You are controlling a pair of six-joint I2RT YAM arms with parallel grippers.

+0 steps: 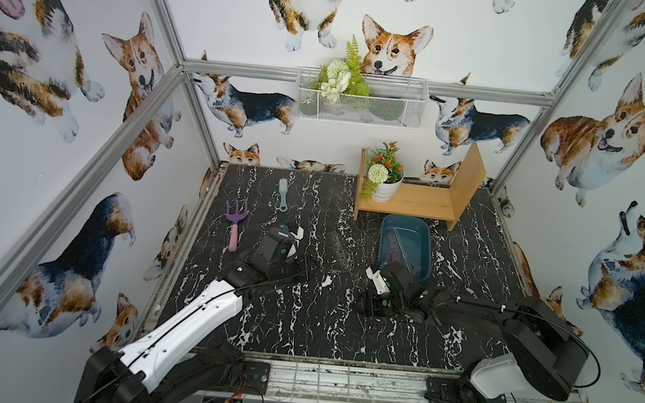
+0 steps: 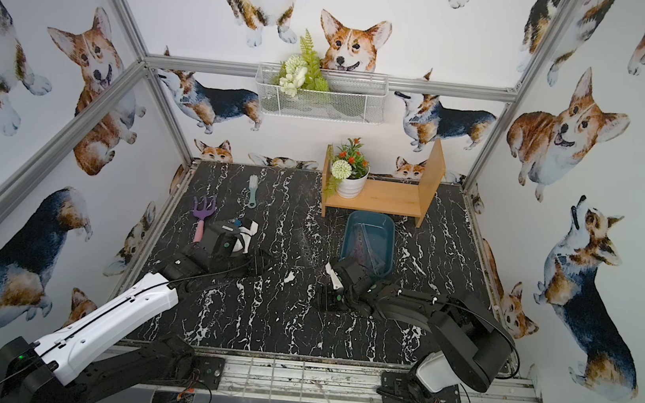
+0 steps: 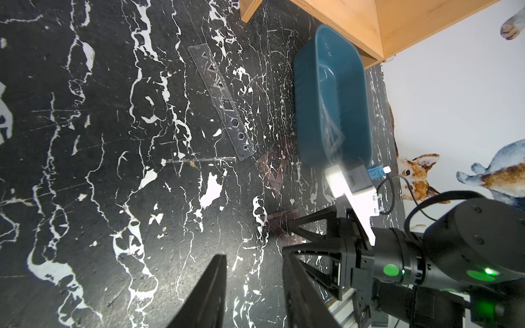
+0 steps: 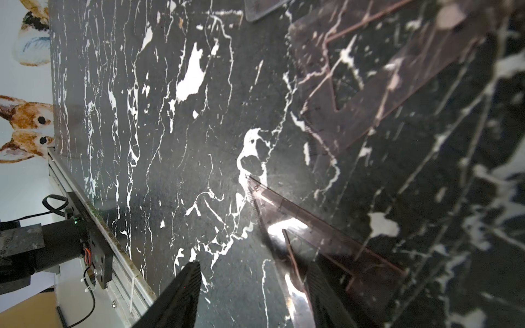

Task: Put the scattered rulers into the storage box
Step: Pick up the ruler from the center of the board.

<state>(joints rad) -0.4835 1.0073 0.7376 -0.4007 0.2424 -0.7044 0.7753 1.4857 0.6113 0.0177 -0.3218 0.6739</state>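
Right end effector (image 4: 252,265) sits low over the table (image 4: 170,170), jaws apart, gripping nothing. A tinted set square (image 4: 312,227) lies flat, off-centre against one finger, angled across the gap. The box (image 1: 412,231) is just beyond. Left end effector (image 3: 252,254) is part-open, empty and farther off.

Teal storage box (image 1: 385,246) far right on counter (image 3: 113,142), clear set square (image 3: 333,136) inside. Left of it, lying flat: clear straight ruler (image 3: 221,105), tinted set square (image 3: 271,170), nearer tinted set square (image 3: 284,224).

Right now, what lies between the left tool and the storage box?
In the left wrist view, a long clear ruler and a tinted set square lie flat between them.
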